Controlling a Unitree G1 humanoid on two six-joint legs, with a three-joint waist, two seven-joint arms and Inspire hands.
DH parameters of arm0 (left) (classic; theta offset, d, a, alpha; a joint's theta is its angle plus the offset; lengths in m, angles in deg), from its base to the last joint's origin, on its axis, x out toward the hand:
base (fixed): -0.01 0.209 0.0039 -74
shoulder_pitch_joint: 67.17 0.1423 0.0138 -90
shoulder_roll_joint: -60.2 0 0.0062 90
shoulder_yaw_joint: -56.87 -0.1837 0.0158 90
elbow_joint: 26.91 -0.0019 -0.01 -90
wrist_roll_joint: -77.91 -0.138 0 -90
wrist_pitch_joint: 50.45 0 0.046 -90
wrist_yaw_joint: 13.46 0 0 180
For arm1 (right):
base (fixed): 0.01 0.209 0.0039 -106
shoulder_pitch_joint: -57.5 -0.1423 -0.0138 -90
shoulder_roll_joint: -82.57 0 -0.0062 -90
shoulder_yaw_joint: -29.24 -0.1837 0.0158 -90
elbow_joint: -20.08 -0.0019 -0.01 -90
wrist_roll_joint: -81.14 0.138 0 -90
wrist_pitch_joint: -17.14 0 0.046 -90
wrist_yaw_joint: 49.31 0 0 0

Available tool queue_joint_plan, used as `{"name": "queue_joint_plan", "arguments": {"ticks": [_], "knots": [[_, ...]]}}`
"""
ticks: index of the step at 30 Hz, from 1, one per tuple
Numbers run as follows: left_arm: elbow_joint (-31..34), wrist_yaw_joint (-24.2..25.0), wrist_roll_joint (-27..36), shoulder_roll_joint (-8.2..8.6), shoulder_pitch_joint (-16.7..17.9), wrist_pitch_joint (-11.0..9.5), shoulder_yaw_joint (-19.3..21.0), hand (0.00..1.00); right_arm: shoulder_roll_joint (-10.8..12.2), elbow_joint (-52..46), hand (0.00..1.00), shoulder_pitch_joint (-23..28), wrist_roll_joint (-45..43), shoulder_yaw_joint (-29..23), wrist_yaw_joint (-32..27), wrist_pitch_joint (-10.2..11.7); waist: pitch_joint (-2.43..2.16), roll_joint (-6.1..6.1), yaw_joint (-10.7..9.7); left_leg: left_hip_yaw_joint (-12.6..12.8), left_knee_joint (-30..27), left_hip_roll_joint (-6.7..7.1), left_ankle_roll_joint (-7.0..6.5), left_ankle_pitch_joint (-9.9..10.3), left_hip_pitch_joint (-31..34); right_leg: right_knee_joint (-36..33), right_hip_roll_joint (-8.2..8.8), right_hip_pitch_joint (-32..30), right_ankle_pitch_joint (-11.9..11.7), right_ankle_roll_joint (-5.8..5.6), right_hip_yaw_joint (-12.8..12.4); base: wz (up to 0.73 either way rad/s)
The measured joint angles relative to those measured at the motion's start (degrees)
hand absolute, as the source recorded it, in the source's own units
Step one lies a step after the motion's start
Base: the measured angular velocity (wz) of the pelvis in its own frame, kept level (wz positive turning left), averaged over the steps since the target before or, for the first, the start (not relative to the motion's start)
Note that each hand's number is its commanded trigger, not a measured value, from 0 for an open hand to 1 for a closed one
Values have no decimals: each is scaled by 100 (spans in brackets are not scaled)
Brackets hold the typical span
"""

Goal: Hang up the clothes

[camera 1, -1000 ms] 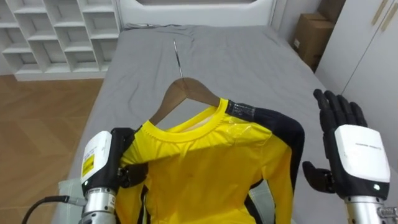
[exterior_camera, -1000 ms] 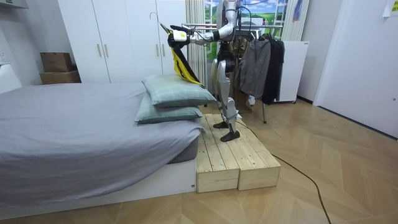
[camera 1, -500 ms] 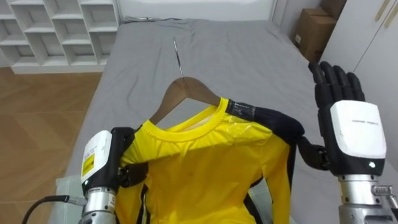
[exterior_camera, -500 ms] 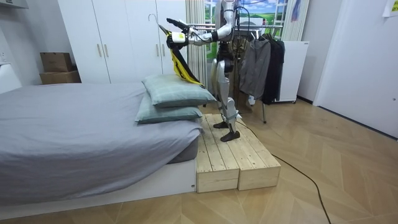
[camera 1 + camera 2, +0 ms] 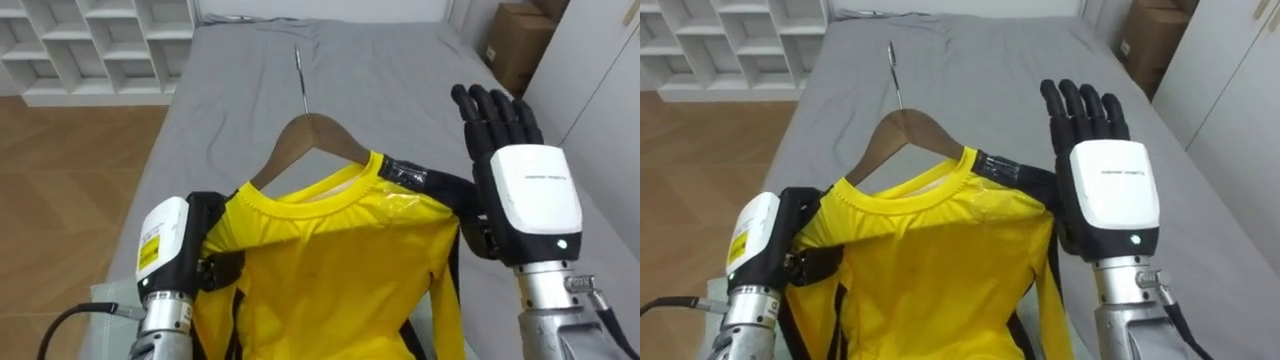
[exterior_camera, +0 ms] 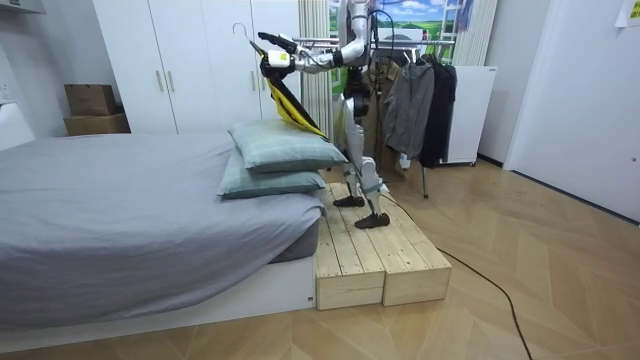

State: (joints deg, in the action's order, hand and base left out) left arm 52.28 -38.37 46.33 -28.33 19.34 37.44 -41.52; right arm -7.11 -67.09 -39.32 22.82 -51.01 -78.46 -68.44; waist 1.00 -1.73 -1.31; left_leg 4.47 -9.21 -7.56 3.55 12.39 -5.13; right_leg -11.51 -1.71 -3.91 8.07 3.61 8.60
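Observation:
A yellow shirt (image 5: 330, 260) with black sleeves hangs on a wooden hanger (image 5: 310, 135), whose metal hook (image 5: 300, 70) points away from me. My left hand (image 5: 165, 250) is at the shirt's left shoulder, its dark fingers curled into the fabric. At the black right shoulder, my right hand (image 5: 525, 195) stands upright with straight fingers, its thumb side against the sleeve. In the room view I stand on a wooden platform (image 6: 375, 255) beside the bed, both arms held out with the shirt (image 6: 283, 100) over the pillows.
The grey bed (image 5: 400, 90) lies below the shirt. White shelves (image 5: 90, 40) are at the far left and a cardboard box (image 5: 515, 45) at the far right. Behind me stands a clothes rack (image 6: 400, 45) with dark garments (image 6: 420, 100). Two pillows (image 6: 280, 155) lie by the platform.
My right hand has moved left and up, from beside the shirt to its black right shoulder. In the room view my arms have risen a little and my feet have shifted on the platform.

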Motion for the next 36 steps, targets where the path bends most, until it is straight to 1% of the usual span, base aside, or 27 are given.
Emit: {"name": "queue_joint_plan", "arguments": {"ticks": [1, 2, 3, 4, 5, 6, 7, 8, 9, 10, 11, 12, 13, 14, 16, 18, 19, 21, 22, 23, 27, 29, 31, 36], "knots": [[4, 69, -13, 30, -39, 50, 23, 100, -29, 6, 0, 14, 3, 86, 16, -48, 0, 19, -111, 142, -26, -11, 46, 39, 87, -25, -18, 5, -41, 7, 155, 35], [13, 114, -24, 31, -72, 57, -66, 100, -30, 15, 0, 14, 63, 146, 79, -116, 5, 1, -182, 316, -23, -10, 44, 44, 122, -28, -21, 50, -41, 7, 6, 40], [20, 144, -26, 38, -99, 62, -113, 100, -39, 15, 0, 3, 140, 146, 103, -141, 7, -12, -183, 347, -17, 27, 41, 42, 194, -17, -19, 64, -41, 7, -164, 38], [30, 156, -42, 46, -155, 84, -206, 100, -45, 15, 0, -26, 263, 126, 154, -199, 15, -35, -182, 383, 2, 119, 3, 21, 469, -11, -8, 73, -41, 6, -515, 34], [30, 156, -77, 50, -165, 121, -258, 100, -44, 21, 0, -27, 333, 117, 238, -288, -4, -117, -145, 499, -31, 171, -122, -115, 615, -23, 45, 91, -34, -49, -683, 33], [29, 156, -80, 58, -163, 162, -313, 100, -60, 20, 0, -25, 340, 120, 278, -303, -27, -129, -141, 539, -55, 178, -116, -159, 546, -31, 49, 99, -40, -87, -671, 22], [32, 157, -105, 64, -172, 200, -342, 100, -73, 16, 0, -42, 337, 135, 348, -302, -27, -135, -83, 518, -33, 193, -130, -191, 475, -77, 37, 96, -32, -123, -604, 0], [30, 156, -119, 51, -167, 222, -335, 100, -50, 15, 0, -36, 344, 161, 418, -298, -28, -151, 39, 253, -32, 194, -135, -192, 378, -139, -30, 29, 57, -202, -544, -17], [33, 151, -121, 17, -168, 222, -300, 100, -23, 15, 0, -48, 350, 197, 440, -292, -24, -145, 95, 41, -33, 191, -134, -191, 359, -26, -83, -25, 27, -159, -564, -48], [35, 133, -126, -25, -169, 225, -173, 100, -14, -9, 0, -114, 349, 334, 470, -271, -58, -209, 172, -253, -45, 184, -103, -152, 354, 483, -162, -196, -404, -25, -612, -39], [-23, 167, -139, 26, -162, 282, -98, 100, -60, -40, 0, -101, 355, 456, 493, -270, -59, -96, 154, -298, -47, 130, -43, -70, 340, 424, -178, -194, -750, 108, -371, -21], [-22, 211, -151, 32, -164, 324, -79, 100, -63, -38, 0, -80, 388, 503, 509, -300, -53, -71, 117, -204, -45, 124, -15, -87, 344, 369, -170, -177, -751, 106, -341, 15], [-12, 299, -154, 60, -163, 335, -128, 100, -69, -24, 0, -61, 441, 536, 618, -357, -42, -40, 54, 21, -16, 117, -19, -91, 301, 358, -169, -91, -740, 91, -328, 24], [13, 320, -160, 60, -164, 335, -183, 100, -57, -19, 0, -67, 494, 529, 722, -388, -40, -37, 8, 171, -20, 122, -31, -104, 243, 358, -178, -38, -707, 46, -339, 20], [84, 319, -160, 64, -167, 335, -219, 100, -55, -19, 0, -78, 610, 520, 810, -389, -33, -61, -20, 178, 3, 137, -35, -101, 229, 350, -187, -30, -683, 14, -329, 11], [87, 315, -158, 67, -167, 335, -288, 100, -24, -18, 0, -78, 655, 537, 931, -386, -34, -68, -1, 182, 4, 157, -45, -95, 220, 346, -175, -24, -679, 8, -322, 4], [87, 316, -158, 65, -167, 334, -339, 100, -22, -18, 0, -78, 688, 559, 994, -382, -33, -69, 5, 183, 4, 188, -46, -95, 221, 343, -148, -18, -663, -12, -314, 9], [87, 315, -158, 65, -167, 334, -373, 100, -22, -18, 0, -77, 741, 584, 1089, -382, -31, -70, 6, 190, 4, 236, -54, -90, 240, 335, -128, -13, -616, -8, -304, 13], [87, 315, -159, 59, -167, 334, -373, 100, -20, -17, 0, -77, 828, 611, 1152, -382, -22, -78, 45, 192, -3, 251, -71, -81, 235, 305, -122, -15, -586, -10, -307, 6], [87, 306, -159, 61, -167, 334, -370, 100, -23, -18, 0, -78, 853, 665, 1194, -383, -18, -116, 70, 201, -29, 270, -87, -74, 229, 281, -114, -10, -486, -25, -327, 0], [88, 296, -174, 60, -167, 337, -464, 100, -24, -28, 0, -80, 857, 769, 1423, -401, -16, -123, 164, 177, -21, 279, -125, -78, 245, 274, -112, -1, -462, -36, -327, 3], [88, 295, -176, 62, -167, 344, -534, 100, -16, -27, 0, -81, 850, 823, 1539, -455, -16, -122, 221, 163, -18, 278, -131, -84, 252, 270, -113, -3, -472, -19, -315, 4], [88, 296, -191, 67, -167, 356, -582, 100, -1, -28, 0, -83, 822, 882, 1564, -455, -17, -121, 248, 160, -16, 275, -130, -84, 253, 258, -114, -12, -480, -7, -300, 0], [87, 298, -302, 70, -167, 398, -602, 100, 7, -32, 0, -101, 717, 914, 1748, -460, -23, -131, 237, 168, -29, 273, -130, -84, 243, 220, -103, -18, -485, 0, -277, 5]]}}
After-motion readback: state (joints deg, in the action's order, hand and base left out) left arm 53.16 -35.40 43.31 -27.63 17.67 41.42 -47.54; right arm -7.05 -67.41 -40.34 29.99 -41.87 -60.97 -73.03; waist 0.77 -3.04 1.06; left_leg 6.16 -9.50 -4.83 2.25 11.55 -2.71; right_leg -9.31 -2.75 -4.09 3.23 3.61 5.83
